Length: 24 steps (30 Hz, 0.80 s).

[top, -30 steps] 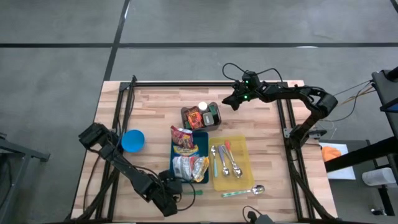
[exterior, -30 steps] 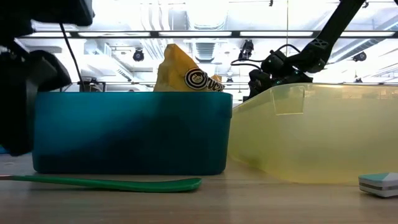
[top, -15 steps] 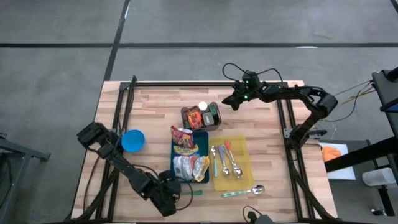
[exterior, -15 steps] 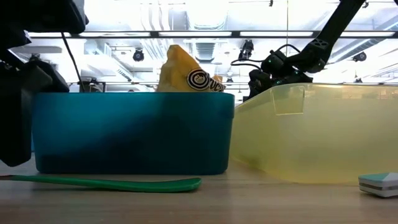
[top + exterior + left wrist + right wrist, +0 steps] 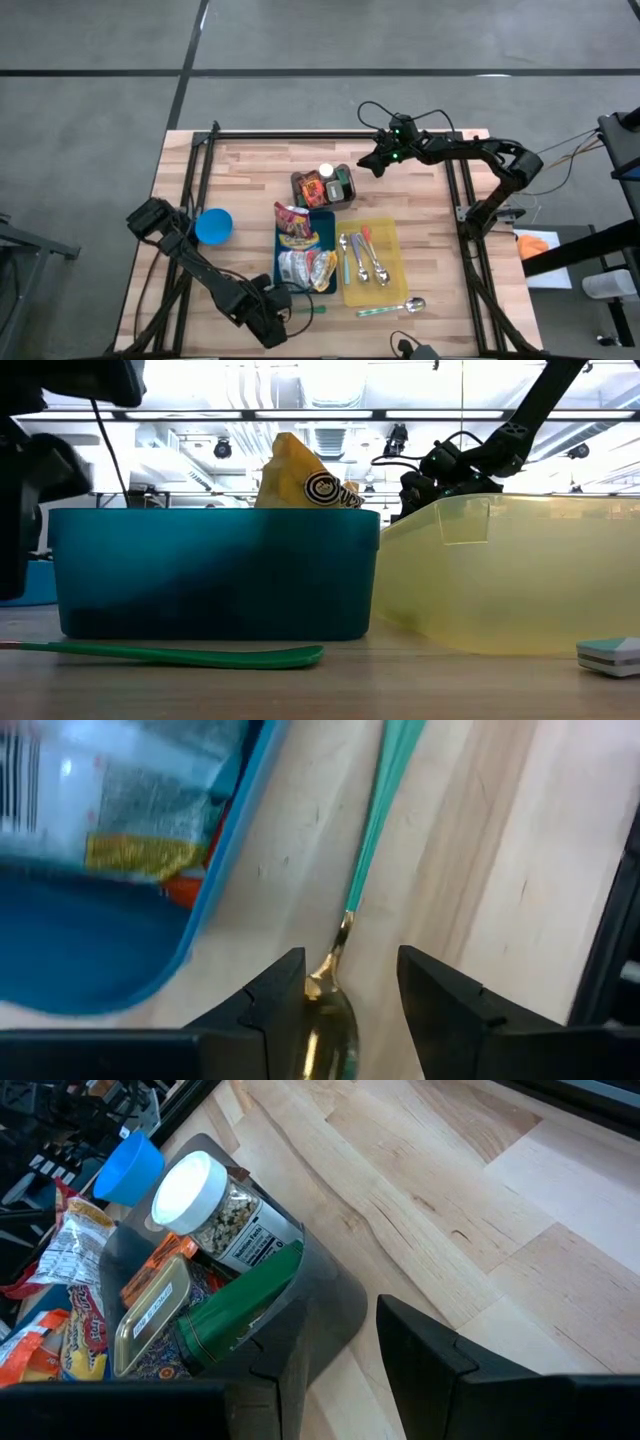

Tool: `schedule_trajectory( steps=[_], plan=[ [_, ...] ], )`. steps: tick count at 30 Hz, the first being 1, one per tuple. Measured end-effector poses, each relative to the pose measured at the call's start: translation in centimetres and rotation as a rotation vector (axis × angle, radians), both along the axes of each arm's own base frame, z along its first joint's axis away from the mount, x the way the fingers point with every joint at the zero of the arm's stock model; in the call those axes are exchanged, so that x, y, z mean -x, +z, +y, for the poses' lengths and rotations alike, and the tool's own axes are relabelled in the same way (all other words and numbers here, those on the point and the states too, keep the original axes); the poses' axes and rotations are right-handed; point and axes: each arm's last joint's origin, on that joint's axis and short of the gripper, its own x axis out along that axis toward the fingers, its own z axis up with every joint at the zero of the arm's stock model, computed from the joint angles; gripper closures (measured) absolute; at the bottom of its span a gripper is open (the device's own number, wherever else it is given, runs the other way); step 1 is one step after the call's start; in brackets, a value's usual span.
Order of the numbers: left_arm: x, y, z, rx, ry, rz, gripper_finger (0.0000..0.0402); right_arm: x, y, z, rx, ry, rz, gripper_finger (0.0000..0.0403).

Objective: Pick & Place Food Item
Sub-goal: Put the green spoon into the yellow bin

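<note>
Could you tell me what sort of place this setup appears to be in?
Probably a robotics lab or workshop rather than a kitchen: a wooden table stands on a bare grey floor, loose cables run along the arm, and the low view shows ceiling strip lights.

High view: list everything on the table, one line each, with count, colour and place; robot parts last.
Grey bin: one, table centre, holding a white-lidded jar, a green can and a tin.
Blue bin: one, in front of the grey bin, full of snack packets.
Yellow tray: one, right of the blue bin, holding four spoons.
Blue cup: one, left side.
Green-handled spoon: one, front of the blue bin.
Pale-green-handled spoon: one, front of the tray.
Left gripper: open, over the green-handled spoon's bowl.
Right gripper: open, behind the grey bin.
</note>
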Motion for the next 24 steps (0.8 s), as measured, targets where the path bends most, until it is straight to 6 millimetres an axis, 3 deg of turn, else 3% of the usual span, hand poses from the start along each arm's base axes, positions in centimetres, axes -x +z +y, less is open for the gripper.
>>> schedule_trajectory(
  steps=[8, 15, 24],
  plan=[
    [0.0, 0.0, -0.2, 0.039, 0.08, -0.014, 0.0238, 0.0, 0.0, 0.0, 0.0, 0.0, 0.0, 0.0287],
    [0.3, -1.5, -1.1, 0.049, 0.126, 0.018, 0.0238, 0.0, 0.0, 0.0, 0.0, 0.0, 0.0, 0.0287],
    [1.0, -1.5, -2.2, 0.144, 0.254, 0.029, 0.0239, 0.0, 0.0, 0.0, 0.0, 0.0, 0.0, 0.0287]
  ],
)
